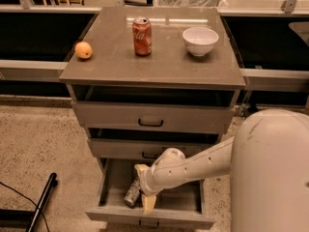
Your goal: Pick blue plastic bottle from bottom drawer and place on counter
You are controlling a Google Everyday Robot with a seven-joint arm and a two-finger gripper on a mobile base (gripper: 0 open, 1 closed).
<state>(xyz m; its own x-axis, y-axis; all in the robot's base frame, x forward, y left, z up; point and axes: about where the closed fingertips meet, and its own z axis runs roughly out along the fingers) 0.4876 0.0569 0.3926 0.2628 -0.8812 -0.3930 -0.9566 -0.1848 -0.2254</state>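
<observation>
The blue plastic bottle [131, 193] lies tilted on the floor of the open bottom drawer [112, 212], left of its middle. My gripper [143, 189] is down inside the drawer, right beside the bottle on its right. It is open, with one pale finger above and one below, and the bottle's right side lies at the gap between them. I cannot tell whether the fingers touch it. The white arm reaches in from the lower right. The counter [166, 64] is the grey-brown top of the cabinet.
On the counter stand an orange [83, 50] at the left, a red soda can [142, 36] in the middle and a white bowl [200, 40] at the right. The two upper drawers are slightly pulled out. A black pole [42, 202] lies on the floor at the left.
</observation>
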